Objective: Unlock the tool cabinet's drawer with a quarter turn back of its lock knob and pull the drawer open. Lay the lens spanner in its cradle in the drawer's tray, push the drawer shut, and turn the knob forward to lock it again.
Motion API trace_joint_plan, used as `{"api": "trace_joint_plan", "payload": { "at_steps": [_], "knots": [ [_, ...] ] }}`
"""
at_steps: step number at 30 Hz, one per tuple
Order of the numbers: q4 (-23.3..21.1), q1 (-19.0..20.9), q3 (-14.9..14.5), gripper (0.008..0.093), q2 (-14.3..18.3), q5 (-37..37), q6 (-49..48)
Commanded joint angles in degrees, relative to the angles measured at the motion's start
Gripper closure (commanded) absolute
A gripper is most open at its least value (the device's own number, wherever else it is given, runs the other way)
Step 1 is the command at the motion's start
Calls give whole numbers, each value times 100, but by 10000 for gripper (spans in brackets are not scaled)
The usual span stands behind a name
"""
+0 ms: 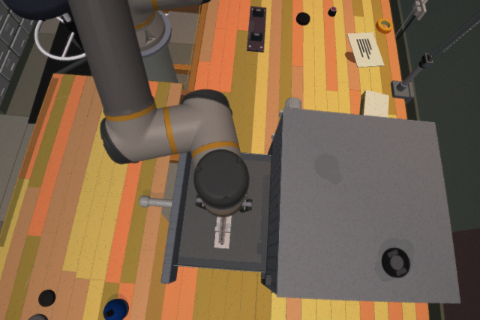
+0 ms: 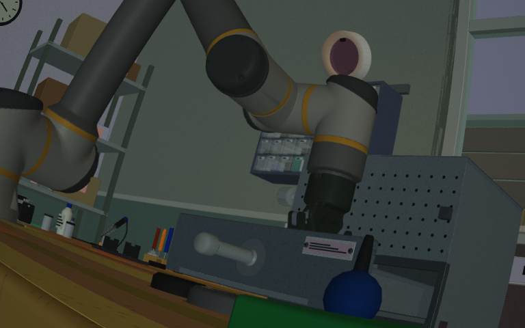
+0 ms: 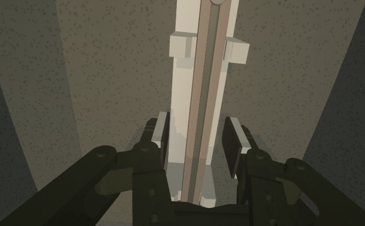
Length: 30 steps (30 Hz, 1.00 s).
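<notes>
The drawer (image 1: 221,212) of the grey tool cabinet (image 1: 360,204) stands pulled out to the left, its handle (image 1: 155,202) pointing away from the cabinet. In the drawer's tray the lens spanner (image 3: 204,98) lies lengthwise in its pale cradle (image 3: 184,92), a slim metal bar between the cradle's side blocks. My gripper (image 3: 195,145) is open and holds nothing; it reaches down into the drawer over the near end of the spanner. The lock knob (image 1: 292,102) sits at the cabinet's far front corner. My wrist hides part of the tray from the side camera.
The robot arm (image 1: 128,76) reaches over the striped wooden bench to the drawer. A blue rubber blower (image 2: 353,290) stands near the drawer's front, and a sheet of paper (image 1: 365,50), a tape roll (image 1: 384,25) and a dark fixture (image 1: 256,29) lie farther back.
</notes>
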Motion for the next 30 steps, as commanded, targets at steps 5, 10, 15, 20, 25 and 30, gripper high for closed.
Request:
{"api": "trace_joint_plan", "payload": {
  "at_steps": [5,10,15,20,25,30],
  "knots": [
    [-2,0,-4,534,-3,0,0],
    [6,0,-7,534,-10,0,0],
    [75,0,-28,534,-63,0,0],
    [221,0,-71,534,-169,0,0],
    [404,0,-128,534,-296,0,0],
    [563,0,-180,534,-400,0,0]
  ]
}}
